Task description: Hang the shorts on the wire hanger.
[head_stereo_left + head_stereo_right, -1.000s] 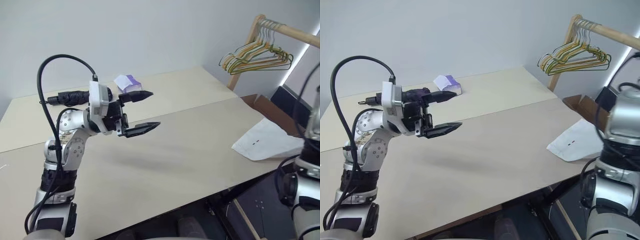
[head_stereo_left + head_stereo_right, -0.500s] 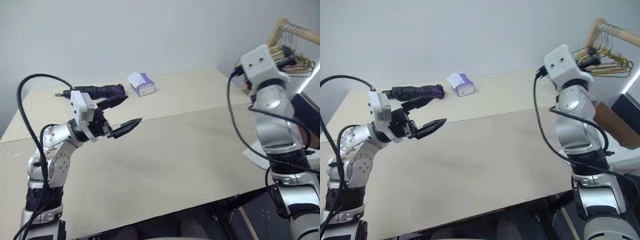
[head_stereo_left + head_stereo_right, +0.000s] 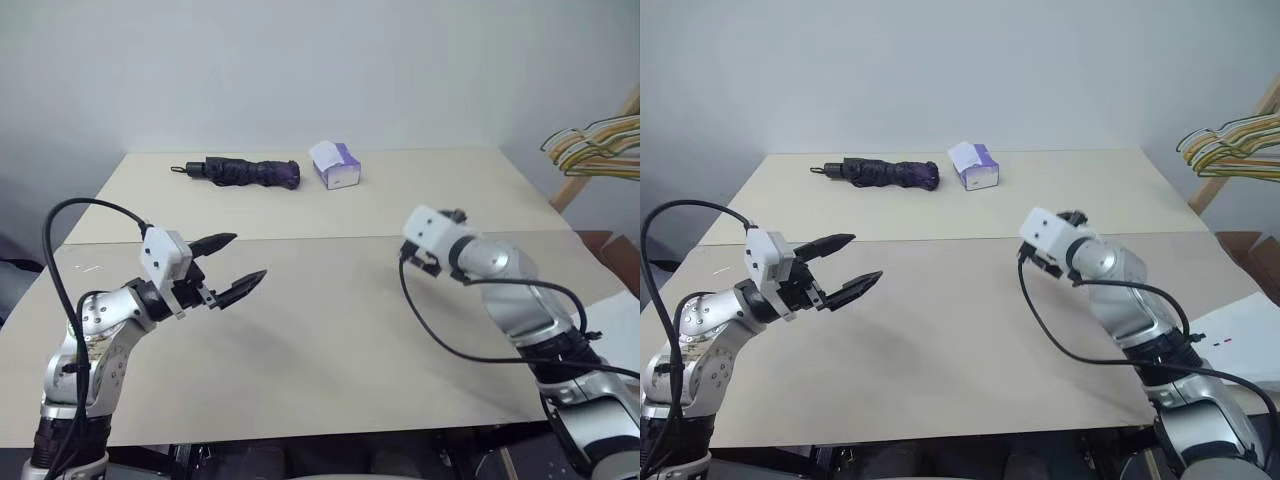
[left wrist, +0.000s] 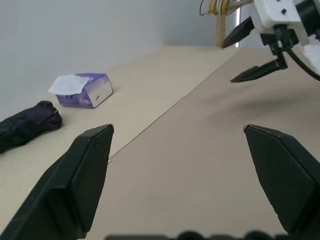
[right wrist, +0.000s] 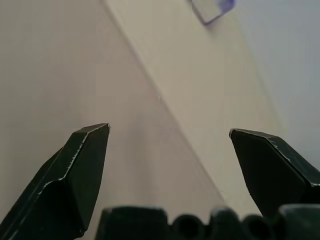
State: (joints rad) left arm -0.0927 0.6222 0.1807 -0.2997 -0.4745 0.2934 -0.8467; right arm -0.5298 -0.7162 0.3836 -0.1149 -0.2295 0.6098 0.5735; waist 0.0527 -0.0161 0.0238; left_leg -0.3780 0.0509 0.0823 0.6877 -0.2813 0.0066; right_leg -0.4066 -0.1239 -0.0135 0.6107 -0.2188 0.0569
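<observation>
My left gripper (image 3: pixel 232 265) hung over the counter (image 3: pixel 330 330) on my left side, jaws spread wide, nothing between them. My right gripper (image 4: pixel 247 52) was out over the counter's middle, jaws also apart and empty (clear in the wrist views). The shorts (image 3: pixel 1246 335) lay flat on the counter's right end, well apart from both grippers. A bunch of hangers (image 3: pixel 595 148) hung at far right. A folded dark umbrella (image 3: pixel 245 172) and a tissue box (image 3: pixel 334 164) sat at the far side.
</observation>
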